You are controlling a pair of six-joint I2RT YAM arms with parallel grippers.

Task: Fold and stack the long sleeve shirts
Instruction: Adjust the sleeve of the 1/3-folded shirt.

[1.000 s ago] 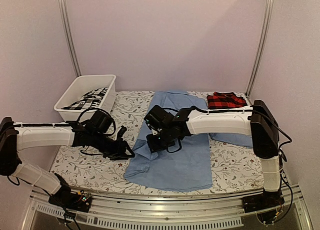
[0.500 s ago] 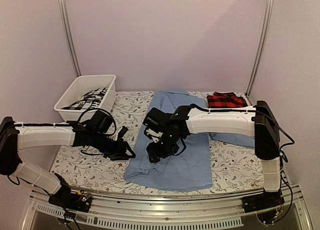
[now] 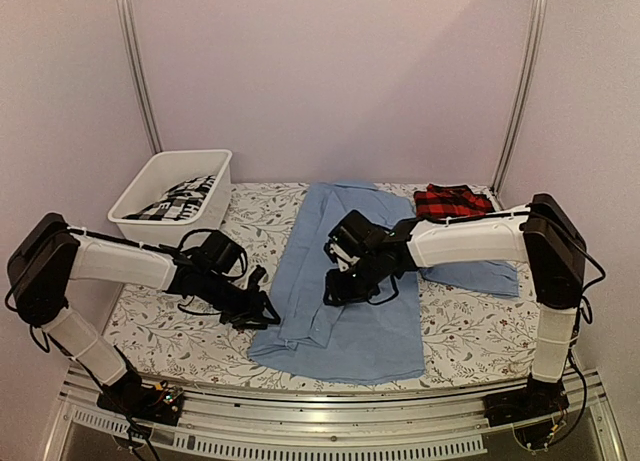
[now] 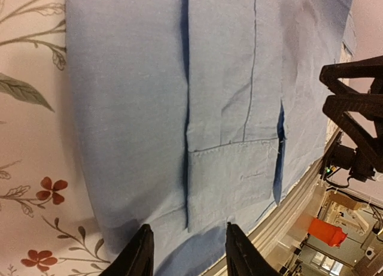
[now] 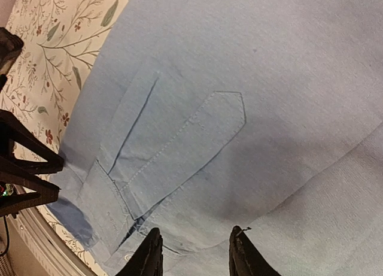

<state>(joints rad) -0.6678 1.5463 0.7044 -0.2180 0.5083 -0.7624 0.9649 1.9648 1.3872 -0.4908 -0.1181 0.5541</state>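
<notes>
**Inspection: both claws released over the light blue shirt**

The light blue shirt (image 3: 352, 316) is spread flat on the floral counter (image 3: 180, 343), from the centre of the top view down to the lower centre. Its left edge is folded inward. A sleeve cuff (image 4: 234, 175) with its stitched placket is laid flat on the shirt body near the hem.

The red-and-black plaid shirt (image 3: 450, 199) is folded and placed at the upper right of the counter, well apart from both claws. A strip of light blue cloth (image 3: 480, 277) is seen below the right arm at centre right. Whether it belongs to the same shirt cannot be told.

The left claw (image 4: 187, 255) is positioned at the left edge of the light blue shirt, near the lower corner. Its fingers are spread and nothing is gripped. Contact with the cloth cannot be confirmed.

The right claw (image 5: 194, 255) is held over the middle of the light blue shirt, pointed down at the cloth. Its fingers are likewise parted and nothing is grasped.

A white bin (image 3: 150, 193) is located at the upper left of the counter. Black-and-white patterned cloth (image 3: 186, 197) is contained in it.
</notes>
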